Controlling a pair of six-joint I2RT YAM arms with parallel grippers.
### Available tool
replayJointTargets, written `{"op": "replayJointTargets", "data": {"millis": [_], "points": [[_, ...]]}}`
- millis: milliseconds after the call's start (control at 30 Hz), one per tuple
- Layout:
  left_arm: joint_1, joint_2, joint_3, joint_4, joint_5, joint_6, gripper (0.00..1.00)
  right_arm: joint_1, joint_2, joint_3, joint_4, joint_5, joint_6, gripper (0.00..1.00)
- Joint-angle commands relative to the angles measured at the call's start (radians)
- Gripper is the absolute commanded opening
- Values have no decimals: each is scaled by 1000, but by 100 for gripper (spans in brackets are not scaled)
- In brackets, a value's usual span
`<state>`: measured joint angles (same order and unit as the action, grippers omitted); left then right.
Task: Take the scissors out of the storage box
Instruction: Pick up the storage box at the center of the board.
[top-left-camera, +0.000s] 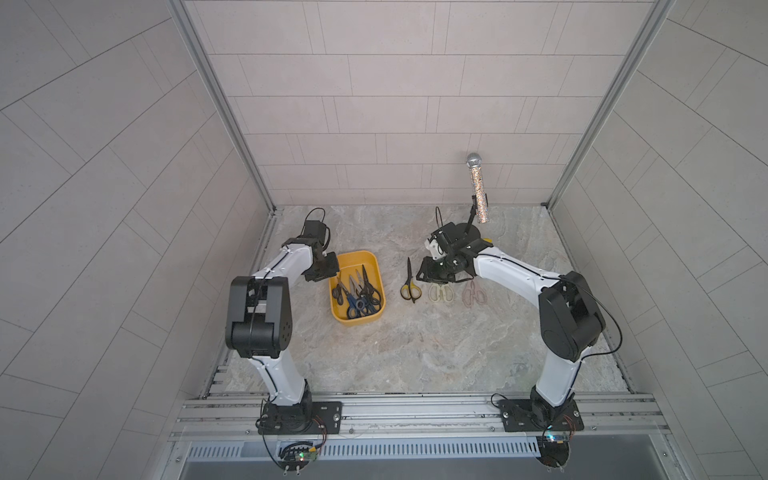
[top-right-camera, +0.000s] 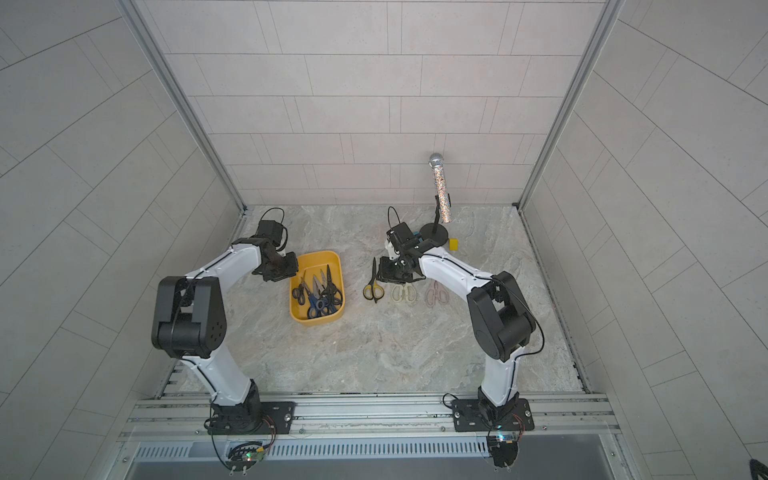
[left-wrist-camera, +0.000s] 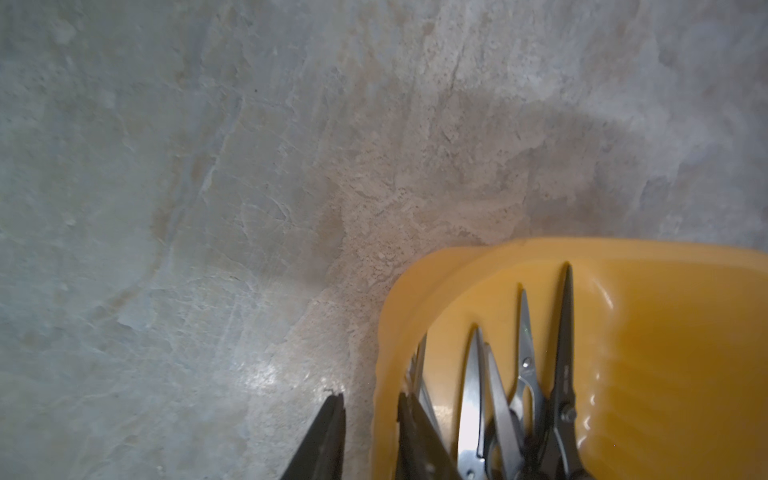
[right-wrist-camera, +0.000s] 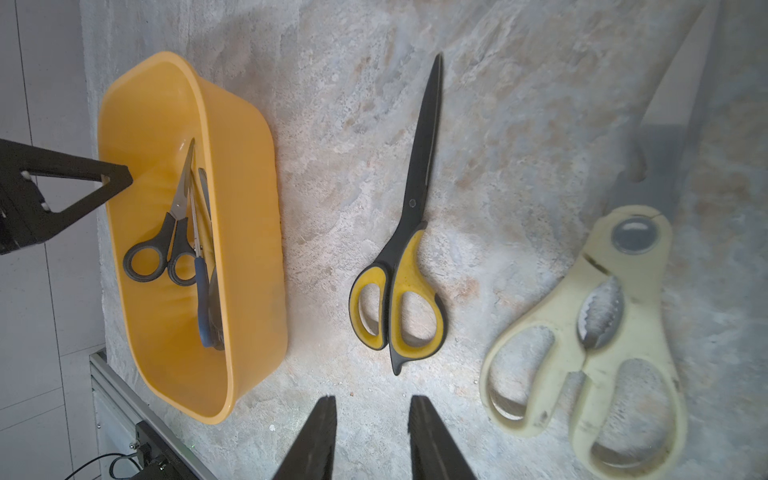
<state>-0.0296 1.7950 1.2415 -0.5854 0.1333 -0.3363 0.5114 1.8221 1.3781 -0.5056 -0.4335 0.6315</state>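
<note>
The yellow storage box (top-left-camera: 353, 259) (top-right-camera: 320, 259) sits left of centre and holds several scissors (top-left-camera: 357, 293) (top-right-camera: 319, 293) with black and dark blue handles, blades pointing to the back. My left gripper (top-left-camera: 334, 270) (left-wrist-camera: 370, 397) straddles the box's far left wall (left-wrist-camera: 415, 291), one finger inside and one outside, closed to a narrow gap on it. Three more pairs lie on the table to the right: black-and-yellow scissors (top-left-camera: 409, 286) (right-wrist-camera: 409, 257), cream shears (top-left-camera: 441, 293) (right-wrist-camera: 590, 332) and pale pink shears (top-left-camera: 473, 294). My right gripper (top-left-camera: 424, 278) (right-wrist-camera: 374, 401) hovers open and empty above the black-and-yellow and cream pairs.
A glittery microphone (top-left-camera: 478, 187) stands on a black stand at the back right, with a small yellow block (top-right-camera: 453, 244) beside its base. Tiled walls close in the table on three sides, and an aluminium rail (top-left-camera: 415, 409) runs along the front.
</note>
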Motion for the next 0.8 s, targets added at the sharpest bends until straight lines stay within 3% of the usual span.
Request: {"op": "replayJointTargets", "data": {"millis": [0,133,467,767], "points": [[-6,28,30,-7,-16,2,14,13,-27,11,-26,27,-11,34],[-7,37,39,-20,-25,-2,0,38,-22,36,-47,33,-19,34],[-7,-56,-48,22,-48,-69,0,233,102,261,-103,49,-43,34],[-6,-255,-285,294,-49,-82,0,312,269,405,-95,-7,-50,43]]}}
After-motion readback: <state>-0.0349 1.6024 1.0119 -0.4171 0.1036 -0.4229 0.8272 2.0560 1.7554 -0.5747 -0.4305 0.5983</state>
